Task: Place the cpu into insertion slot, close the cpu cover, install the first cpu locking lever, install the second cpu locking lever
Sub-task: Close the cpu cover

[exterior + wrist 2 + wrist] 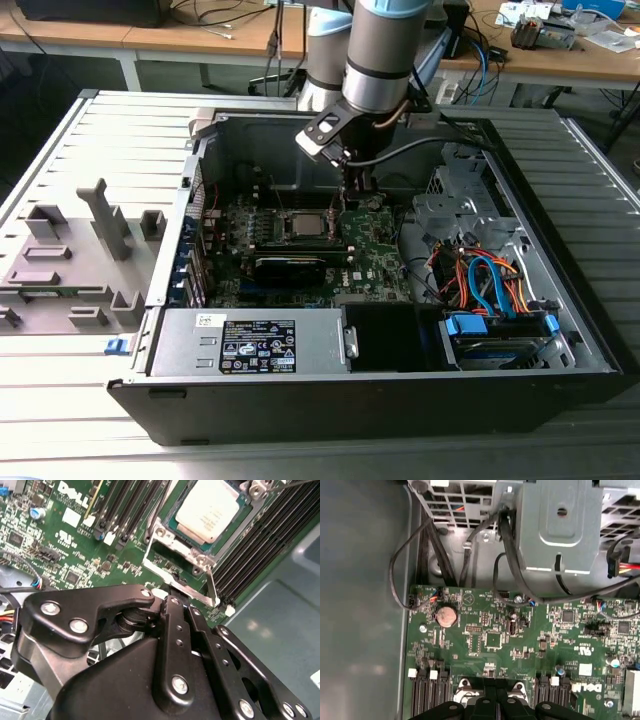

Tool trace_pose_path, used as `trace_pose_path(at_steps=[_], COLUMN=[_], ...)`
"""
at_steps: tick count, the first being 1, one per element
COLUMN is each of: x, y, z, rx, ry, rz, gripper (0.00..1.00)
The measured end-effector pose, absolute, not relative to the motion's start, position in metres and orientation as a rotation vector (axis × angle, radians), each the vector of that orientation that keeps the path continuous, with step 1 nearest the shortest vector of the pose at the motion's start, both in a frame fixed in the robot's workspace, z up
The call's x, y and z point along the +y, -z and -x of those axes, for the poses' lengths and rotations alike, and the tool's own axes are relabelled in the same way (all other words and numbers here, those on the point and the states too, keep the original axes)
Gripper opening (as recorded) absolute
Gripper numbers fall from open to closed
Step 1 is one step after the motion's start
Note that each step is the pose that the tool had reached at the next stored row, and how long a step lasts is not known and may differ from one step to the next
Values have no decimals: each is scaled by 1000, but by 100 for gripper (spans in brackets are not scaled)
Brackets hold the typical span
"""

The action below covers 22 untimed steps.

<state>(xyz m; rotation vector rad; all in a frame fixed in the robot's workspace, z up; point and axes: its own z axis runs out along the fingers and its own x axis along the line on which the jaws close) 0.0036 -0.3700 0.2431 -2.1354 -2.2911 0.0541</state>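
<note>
The cpu [210,507] already sits in the insertion slot [239,527]; the cpu cover [159,569] stands tilted open, the closed gripper [181,600] at its free edge; both locking levers look undone

The cpu [207,509], a small flat square with a pale silvery top, lies seated flat in the insertion slot [257,507], a square socket with a silver-grey metal frame on the green board. The cpu cover [180,587], a thin silver frame plate with a cut-out window, is swung open beside the slot and tilted up off it.
</note>
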Motion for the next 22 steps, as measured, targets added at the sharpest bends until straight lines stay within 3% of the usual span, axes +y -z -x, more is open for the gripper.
trace_pose_path(at_steps=[11,22], x=[-370,-370], y=[-240,-213], z=[9,68], rx=[-2291,-2291], ry=[-53,-56], rz=[2135,2135], gripper=[11,11])
